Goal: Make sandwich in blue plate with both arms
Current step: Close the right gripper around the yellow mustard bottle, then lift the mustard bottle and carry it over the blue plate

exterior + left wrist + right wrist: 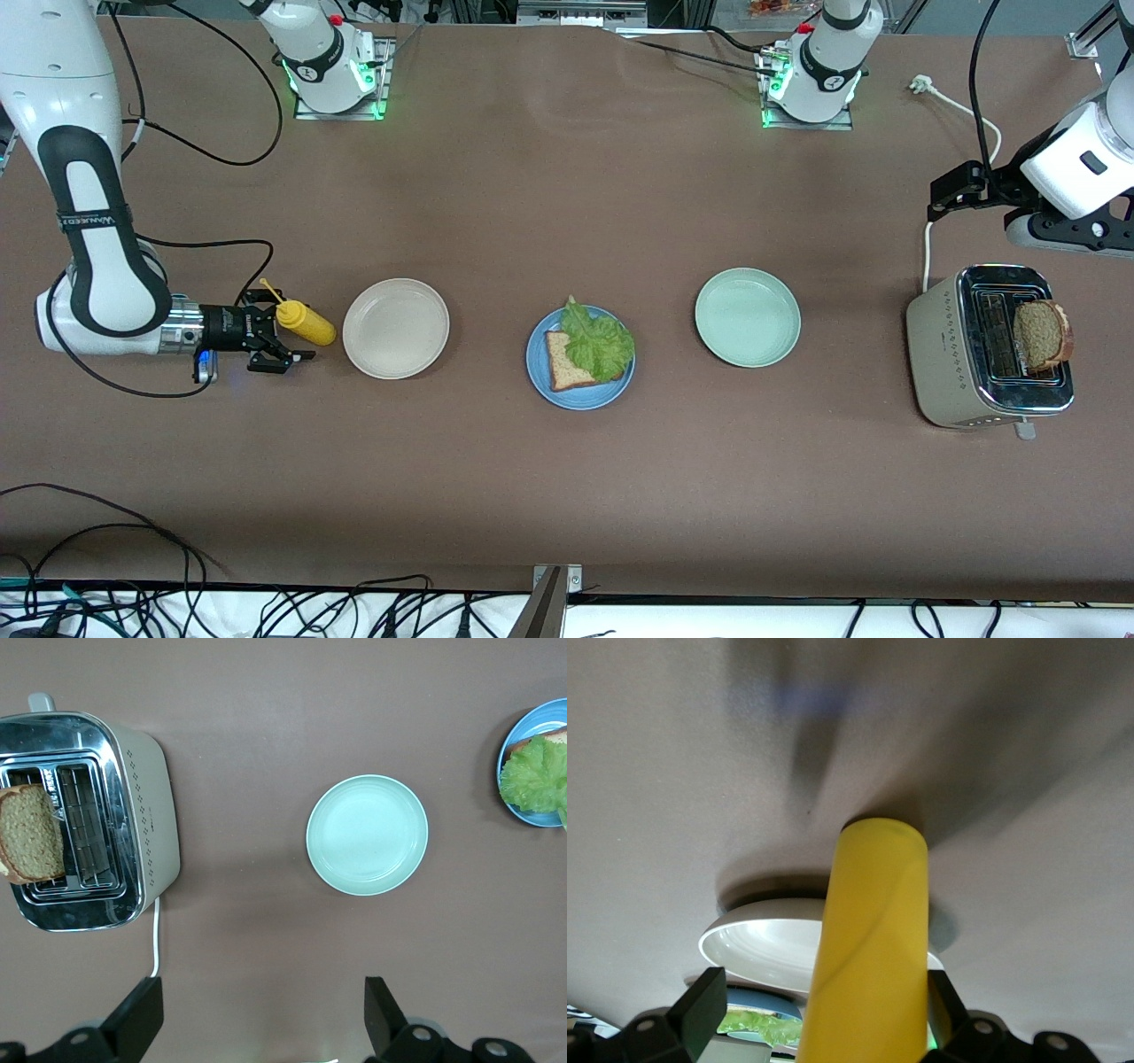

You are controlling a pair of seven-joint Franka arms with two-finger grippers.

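The blue plate lies mid-table and holds one brown bread slice with a ruffled lettuce leaf partly over it. A second bread slice sticks up from a slot of the toaster at the left arm's end. My left gripper hangs open high over the table between the toaster and the green plate, with nothing between its fingers. My right gripper lies level at the table, open around a yellow squeeze bottle that stands between its fingers.
A beige plate lies right beside the bottle, toward the blue plate. A pale green plate lies between the blue plate and the toaster. The toaster's white cord runs toward the left arm's base.
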